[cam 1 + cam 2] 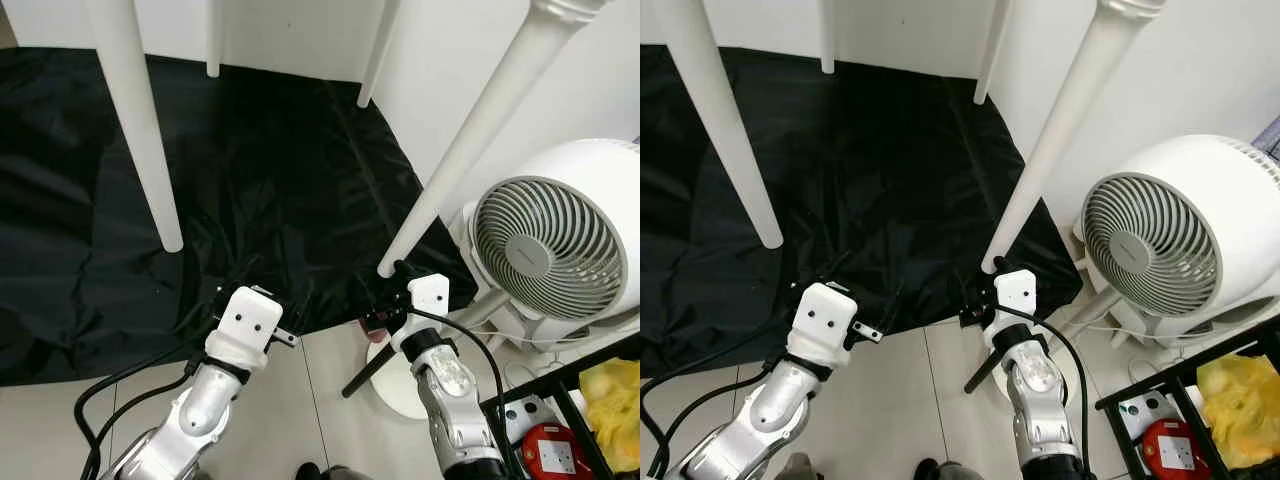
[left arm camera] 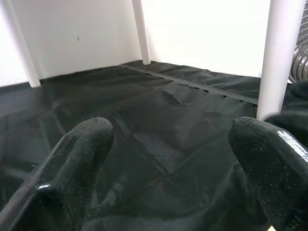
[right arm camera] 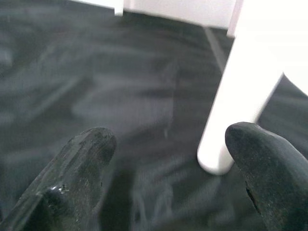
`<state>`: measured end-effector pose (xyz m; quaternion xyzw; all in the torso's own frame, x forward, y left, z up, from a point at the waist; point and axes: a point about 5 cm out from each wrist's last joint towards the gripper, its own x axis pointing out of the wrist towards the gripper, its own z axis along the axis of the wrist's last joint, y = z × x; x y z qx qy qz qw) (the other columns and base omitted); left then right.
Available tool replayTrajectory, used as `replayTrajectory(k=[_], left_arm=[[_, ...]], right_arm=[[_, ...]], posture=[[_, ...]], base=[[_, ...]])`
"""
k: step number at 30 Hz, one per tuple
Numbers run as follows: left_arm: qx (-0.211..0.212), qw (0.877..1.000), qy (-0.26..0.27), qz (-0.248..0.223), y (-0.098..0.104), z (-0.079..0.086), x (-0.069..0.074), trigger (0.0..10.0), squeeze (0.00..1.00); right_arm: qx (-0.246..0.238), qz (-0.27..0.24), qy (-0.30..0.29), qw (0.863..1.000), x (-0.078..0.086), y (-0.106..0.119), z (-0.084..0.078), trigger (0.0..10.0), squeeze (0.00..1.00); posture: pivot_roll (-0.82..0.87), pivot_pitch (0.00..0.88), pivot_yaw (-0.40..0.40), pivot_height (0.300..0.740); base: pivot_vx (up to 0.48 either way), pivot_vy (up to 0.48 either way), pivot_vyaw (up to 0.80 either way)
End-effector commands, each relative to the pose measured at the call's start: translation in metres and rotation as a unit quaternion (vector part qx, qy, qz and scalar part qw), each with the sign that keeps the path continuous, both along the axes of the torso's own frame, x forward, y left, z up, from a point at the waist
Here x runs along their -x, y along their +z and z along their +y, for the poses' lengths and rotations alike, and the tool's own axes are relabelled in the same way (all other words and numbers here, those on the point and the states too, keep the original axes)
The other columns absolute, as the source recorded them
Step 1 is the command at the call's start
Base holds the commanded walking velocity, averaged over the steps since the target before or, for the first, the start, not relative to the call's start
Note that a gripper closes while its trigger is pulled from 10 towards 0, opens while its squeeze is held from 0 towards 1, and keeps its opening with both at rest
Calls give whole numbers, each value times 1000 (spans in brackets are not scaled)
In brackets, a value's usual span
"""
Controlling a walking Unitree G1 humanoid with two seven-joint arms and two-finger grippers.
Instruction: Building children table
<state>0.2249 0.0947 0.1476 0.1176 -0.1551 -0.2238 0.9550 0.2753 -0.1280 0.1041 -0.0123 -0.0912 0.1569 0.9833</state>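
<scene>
Table legs (image 1: 470, 150) of the white children's table stand on a black sheet (image 1: 260, 170) spread over a raised work table. Four legs are visible: a thick near-left leg (image 1: 140, 120), a near-right leg slanting down to its foot at the sheet's front edge, and two thin far legs (image 1: 212, 40) by the white wall. The tabletop itself lies above the frame.

Left end effector (image 2: 168, 144): held low over the front edge of the sheet, fingers (image 2: 77, 154) spread apart, nothing between them. In the left wrist view the sheet stretches ahead to the far legs.

Right end effector (image 3: 168, 149): positioned just beside the foot of the near-right leg, fingers (image 3: 260, 159) open and empty. In the right wrist view the leg's rounded foot (image 3: 216, 154) sits between the fingertips and ahead of them; contact cannot be confirmed.

White fan (image 1: 560, 240): on the floor to the right of the sheet, grille facing up and forward, near the right arm.

Black wire rack (image 1: 590, 400): at the lower right corner. It holds a yellow bag (image 1: 610, 395) and a red round item (image 1: 550, 450) below it; the item's identity cannot be determined.
</scene>
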Motion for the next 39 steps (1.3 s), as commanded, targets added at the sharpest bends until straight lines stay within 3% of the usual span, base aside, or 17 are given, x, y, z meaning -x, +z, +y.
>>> replayTrajectory(k=[1,9,12,18,22,27,31,32,35,39], left_arm=[[-8,1000,-11,-2,-5,-4,4,10000,0],[-28,998,-48,-19,-12,-1,8,10000,0],[-51,995,-87,9,-35,7,16,10000,0],[-73,989,-121,34,-53,15,23,10000,0],[-107,981,-152,59,-72,25,28,10000,0],[-126,976,-161,73,-85,34,29,10000,0],[-144,971,-160,105,-102,43,32,10000,0],[-161,966,-159,126,-115,47,35,10000,0],[-158,966,-155,136,-118,48,35,10000,0],[-159,959,-132,195,-141,53,33,10000,0]], right_arm=[[11,10,2,1000,4,-8,-2,10000,0],[23,10,23,999,6,-15,2,10000,0],[62,22,62,996,14,-31,2,10000,0],[101,30,91,990,23,-46,-1,10000,0],[136,50,185,972,33,-62,6,10000,0],[167,82,230,955,38,-77,3,10000,0],[182,113,232,949,39,-89,-1,10000,0],[193,133,225,946,39,-98,-4,10000,0],[189,144,217,947,39,-101,-4,10000,0],[182,203,170,947,40,-119,-10,10000,0]], posture=[[97,69,-164,740],[97,63,-161,740],[100,66,-158,740],[106,69,-153,740],[108,76,-139,740],[116,75,-139,740],[120,75,-140,740],[123,75,-140,740],[124,74,-140,740],[121,65,-129,740]], base=[[0,0,0],[0,0,0],[0,0,0],[0,0,0],[0,0,0],[0,0,0],[0,0,0],[0,0,0],[0,0,0],[0,0,0]])
